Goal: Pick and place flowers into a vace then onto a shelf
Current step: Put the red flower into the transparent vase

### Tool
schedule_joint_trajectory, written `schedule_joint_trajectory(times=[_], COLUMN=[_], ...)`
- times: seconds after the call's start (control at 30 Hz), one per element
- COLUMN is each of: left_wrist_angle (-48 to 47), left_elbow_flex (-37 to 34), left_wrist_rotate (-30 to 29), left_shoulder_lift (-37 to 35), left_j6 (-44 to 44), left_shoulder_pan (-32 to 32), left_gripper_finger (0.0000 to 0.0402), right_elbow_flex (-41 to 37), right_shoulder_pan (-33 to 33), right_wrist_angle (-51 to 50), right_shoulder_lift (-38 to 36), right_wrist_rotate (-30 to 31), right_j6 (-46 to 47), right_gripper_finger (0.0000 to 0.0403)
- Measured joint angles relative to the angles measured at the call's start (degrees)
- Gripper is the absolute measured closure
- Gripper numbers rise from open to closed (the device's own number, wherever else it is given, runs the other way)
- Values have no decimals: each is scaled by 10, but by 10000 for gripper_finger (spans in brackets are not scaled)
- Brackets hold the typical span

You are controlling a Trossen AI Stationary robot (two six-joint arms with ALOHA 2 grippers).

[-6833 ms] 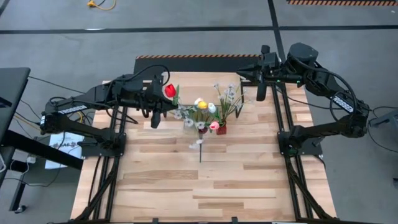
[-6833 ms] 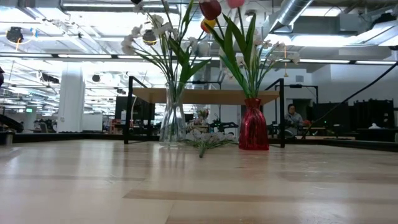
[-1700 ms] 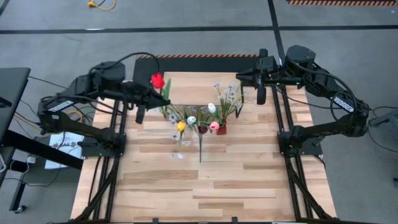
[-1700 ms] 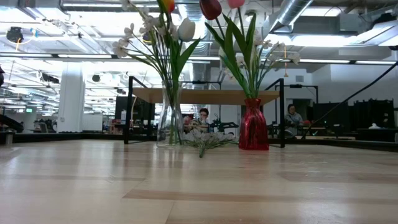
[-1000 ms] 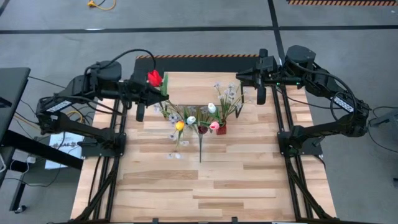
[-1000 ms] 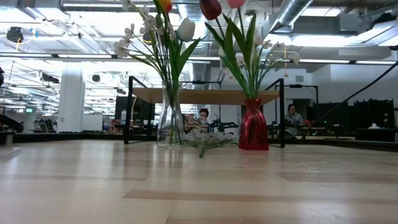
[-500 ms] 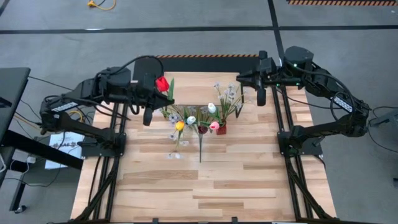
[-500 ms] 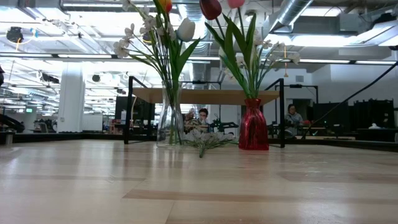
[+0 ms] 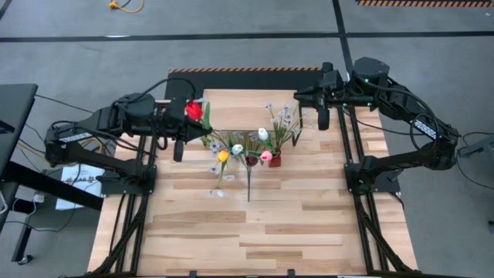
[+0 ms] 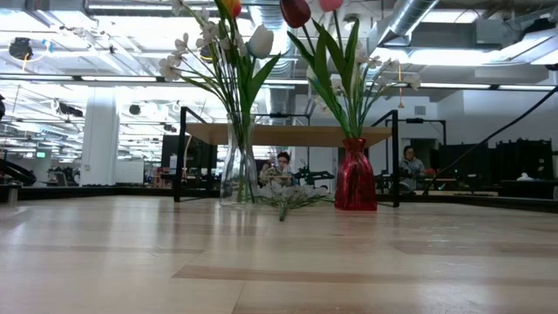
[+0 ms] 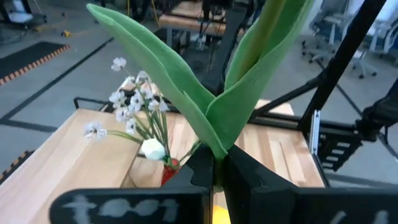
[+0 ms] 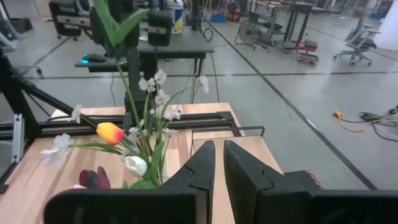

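Left tool (image 9: pixel 185 123) hangs over the desk (image 9: pixel 255 224) at about 10 o'clock from its middle, pinching the green stem of a red tulip (image 9: pixel 193 110); in the left wrist view the fingers (image 11: pixel 200 169) press on the stem where two broad leaves (image 11: pixel 186 87) fork.

Clear glass vase (image 10: pixel 238 170) stands near desk centre with an orange-yellow tulip (image 9: pixel 224 157), a white tulip (image 10: pixel 261 41) and white-lilac sprays (image 10: pixel 187 48).

Red vase (image 10: pixel 355 174) stands just beside it toward 3 o'clock, holding a dark red tulip (image 10: pixel 295 11), a pink one (image 9: pixel 266 156) and sprays.

One loose spray (image 10: pixel 288 199) lies on the desk between the vases.

Shelf (image 10: pixel 288 133) stands behind both vases, toward 12 o'clock.

Right tool (image 9: pixel 323 96) waits at roughly 1 o'clock, fingers (image 12: pixel 202 163) nearly pressed together, empty.
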Motion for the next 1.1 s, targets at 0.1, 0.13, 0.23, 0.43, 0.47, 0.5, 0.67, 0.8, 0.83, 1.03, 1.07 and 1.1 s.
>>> schedule_joint_trajectory(times=[0.1,0.13,0.23,0.43,0.47,0.5,0.67,0.8,0.83,1.03,1.07,1.1], left_wrist_angle=[28,38,61,77,78,77,78,77,76,48,41,35], left_elbow_flex=[-38,-49,-78,-109,-111,-112,-113,-107,-101,-73,-69,-67], left_wrist_rotate=[12,14,35,63,64,68,80,82,82,77,75,73], left_shoulder_lift=[-17,-20,-32,-44,-45,-44,-44,-43,-43,-42,-42,-42], left_j6=[-4,-6,-16,-27,-28,-29,-31,-29,-26,-15,-14,-14], left_shoulder_pan=[3,5,17,40,42,45,54,60,61,60,60,60], left_gripper_finger=[401,401,401,401,401,401,401,401,401,401,401,401], right_elbow_flex=[0,0,0,0,0,0,0,0,0,0,0,0], right_shoulder_pan=[0,0,0,0,0,0,0,0,0,0,0,0], right_wrist_angle=[6,8,11,14,14,14,14,14,14,14,14,14], right_shoulder_lift=[0,0,0,0,0,0,0,0,0,0,0,0], right_wrist_rotate=[2,1,2,2,2,2,2,2,2,2,2,2], right_j6=[6,8,11,16,16,17,16,16,15,11,11,11], right_gripper_finger=[376,376,376,376,376,376,376,376,376,376,376,376])
